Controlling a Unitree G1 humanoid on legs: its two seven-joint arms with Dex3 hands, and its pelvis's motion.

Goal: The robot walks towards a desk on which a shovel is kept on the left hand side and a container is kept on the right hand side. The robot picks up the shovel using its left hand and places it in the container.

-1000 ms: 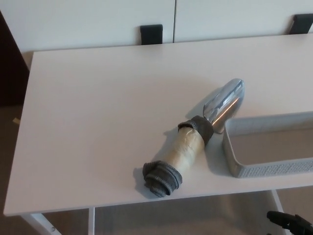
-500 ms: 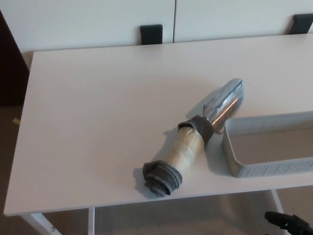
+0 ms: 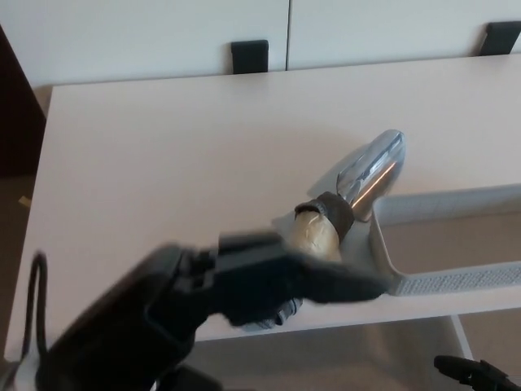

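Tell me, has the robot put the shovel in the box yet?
Not yet. The robot is at the desk, and its left hand hovers blurred over the shovel handle. The shovel lies on the desk beside the container. Grabbing, lifting and dropping it in remain.

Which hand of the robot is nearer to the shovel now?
The left. The left hand is blurred and lies over the handle end of the shovel. The right hand shows only partly at the bottom right corner, below the desk edge.
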